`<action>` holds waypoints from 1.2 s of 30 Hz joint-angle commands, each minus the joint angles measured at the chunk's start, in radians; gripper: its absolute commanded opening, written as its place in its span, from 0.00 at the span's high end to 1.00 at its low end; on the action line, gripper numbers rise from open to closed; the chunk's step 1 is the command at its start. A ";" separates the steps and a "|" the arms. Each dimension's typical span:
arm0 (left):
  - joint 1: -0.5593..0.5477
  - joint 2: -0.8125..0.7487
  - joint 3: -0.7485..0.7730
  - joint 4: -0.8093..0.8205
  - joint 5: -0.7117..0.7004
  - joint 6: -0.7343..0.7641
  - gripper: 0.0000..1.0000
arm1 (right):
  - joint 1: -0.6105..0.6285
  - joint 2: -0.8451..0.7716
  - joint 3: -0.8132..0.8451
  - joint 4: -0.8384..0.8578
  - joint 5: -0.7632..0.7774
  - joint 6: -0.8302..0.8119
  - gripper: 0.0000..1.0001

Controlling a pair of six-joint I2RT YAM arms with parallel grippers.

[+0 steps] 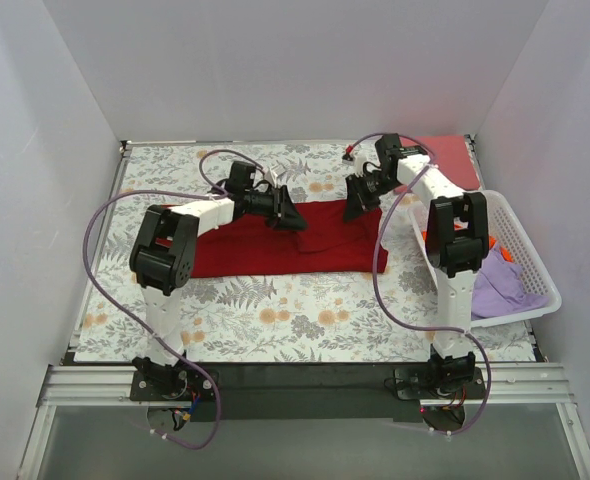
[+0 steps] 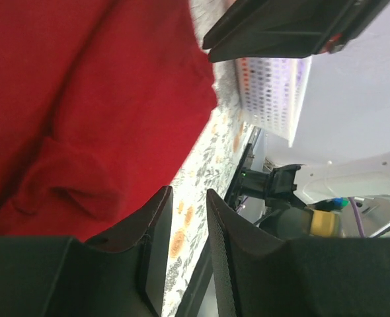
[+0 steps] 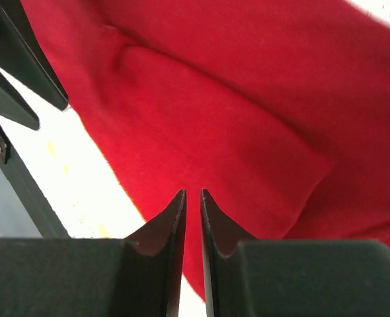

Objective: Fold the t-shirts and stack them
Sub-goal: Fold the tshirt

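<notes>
From above: crimson t-shirt [image 1: 265, 252] laid out on floral cloth [image 1: 275, 312], left gripper [image 1: 291, 216] and right gripper [image 1: 358, 206] over its far edge; lavender t-shirt [image 1: 500, 287] in white basket [image 1: 538, 272] at right. On left wrist: fingers [image 2: 156, 221] narrowly parted, nothing between, beside crimson hem. On right wrist: fingers [image 3: 171, 221] almost pressed together, thin slit only, above crimson fabric.

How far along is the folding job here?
Done: a pinkish-red shirt lies flat, apparently folded, at the far right corner. In progress: the crimson shirt, spread out, with left gripper and right gripper at its far edge. Left: the lavender shirt and something orange in the basket.
</notes>
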State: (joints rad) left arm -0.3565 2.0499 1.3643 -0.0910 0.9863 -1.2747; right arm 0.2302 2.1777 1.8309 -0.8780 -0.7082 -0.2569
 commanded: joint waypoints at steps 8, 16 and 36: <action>0.036 0.148 -0.030 -0.007 -0.063 -0.060 0.75 | -0.008 0.157 0.025 0.045 0.151 0.005 0.85; 0.065 -0.029 -0.034 -0.060 0.008 0.112 0.64 | 0.007 0.286 0.313 0.054 0.294 -0.021 0.85; 0.188 -0.243 -0.088 -0.718 -0.782 1.336 0.64 | 0.040 -0.173 0.134 0.275 0.359 -0.013 0.62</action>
State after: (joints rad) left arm -0.1600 1.8149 1.3067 -0.7776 0.3534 -0.0853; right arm 0.2707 2.0762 2.0136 -0.5968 -0.2859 -0.3012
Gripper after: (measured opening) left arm 0.362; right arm 0.382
